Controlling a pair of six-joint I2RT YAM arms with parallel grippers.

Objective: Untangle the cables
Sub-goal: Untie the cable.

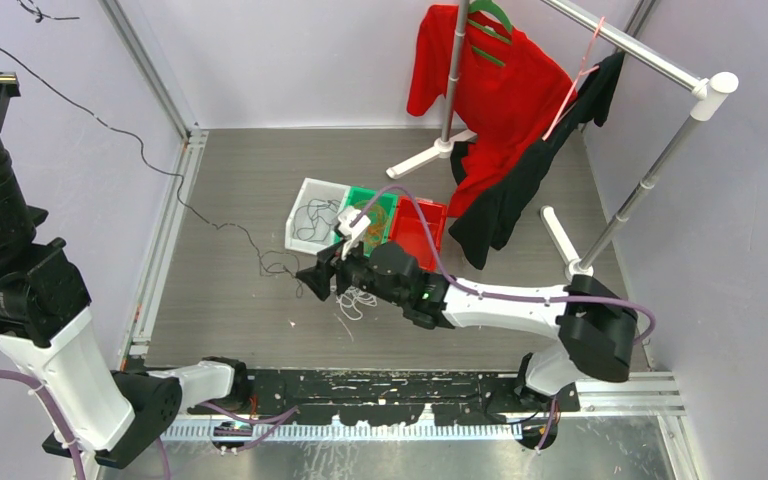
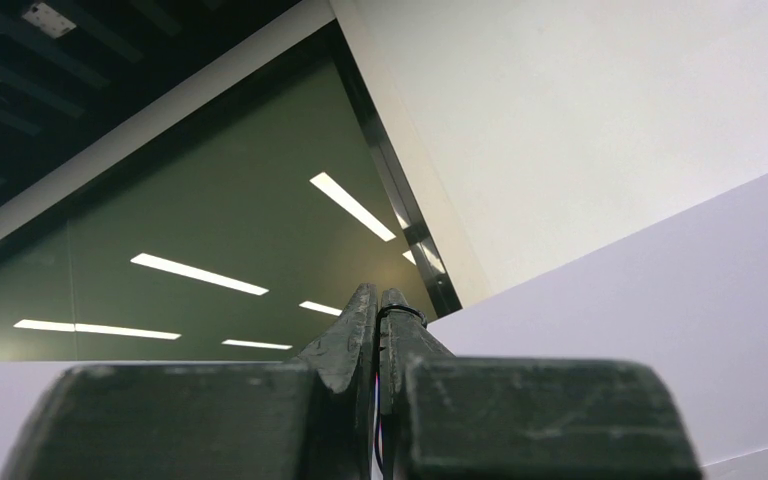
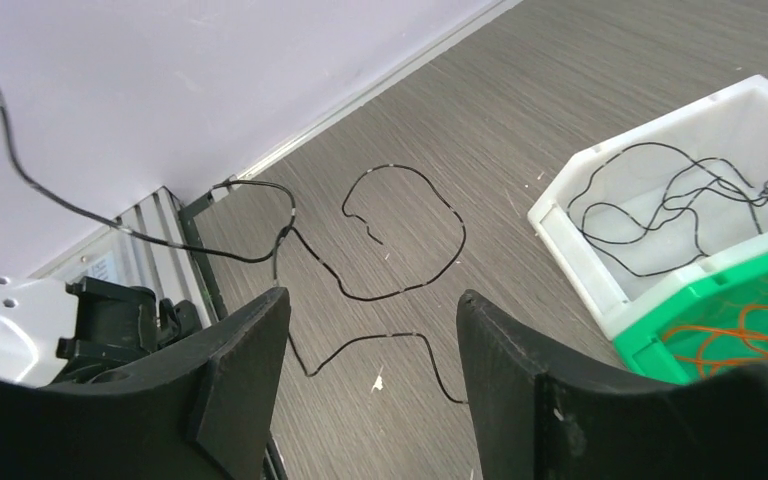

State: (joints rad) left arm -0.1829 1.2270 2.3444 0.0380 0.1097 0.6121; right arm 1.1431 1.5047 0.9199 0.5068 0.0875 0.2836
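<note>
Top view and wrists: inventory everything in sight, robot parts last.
white bin: one, white, mid-table
green bin: one, green, beside it
red bin: one, red, beside green
black cables: several, black, in white bin
orange cables: bunch, orange, in green bin
loose cable: at least one, black, on table
white cables: tangle, white, under right arm
shirt: one, red, on rack
garment: one, black, on rack
rack: one, silver, far right
left tool: shut, black, pointing up
right tool: open, black, over loose cable
</note>
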